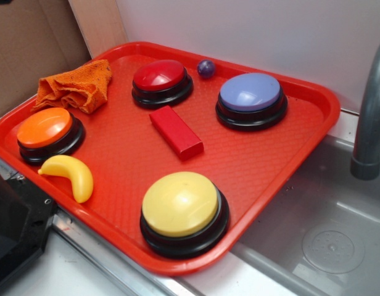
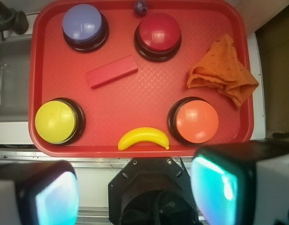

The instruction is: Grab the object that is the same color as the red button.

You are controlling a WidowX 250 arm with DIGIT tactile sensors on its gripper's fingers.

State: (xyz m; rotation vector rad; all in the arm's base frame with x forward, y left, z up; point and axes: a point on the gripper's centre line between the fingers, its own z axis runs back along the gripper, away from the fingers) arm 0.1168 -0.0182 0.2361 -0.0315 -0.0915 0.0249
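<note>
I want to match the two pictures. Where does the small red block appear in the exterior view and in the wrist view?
Exterior: the red block lies near the middle of the tray, just in front of the red button.
Wrist: the red block lies in the upper left part of the tray, lower left of the red button.
Shared landmark: the red button, with the small purple ball beside it.

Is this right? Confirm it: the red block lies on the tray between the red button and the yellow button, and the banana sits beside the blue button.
One detail is wrong. The banana sits beside the orange button, not the blue button, as the exterior view shows. The red block does lie on the tray between the red button and the yellow button.
</note>
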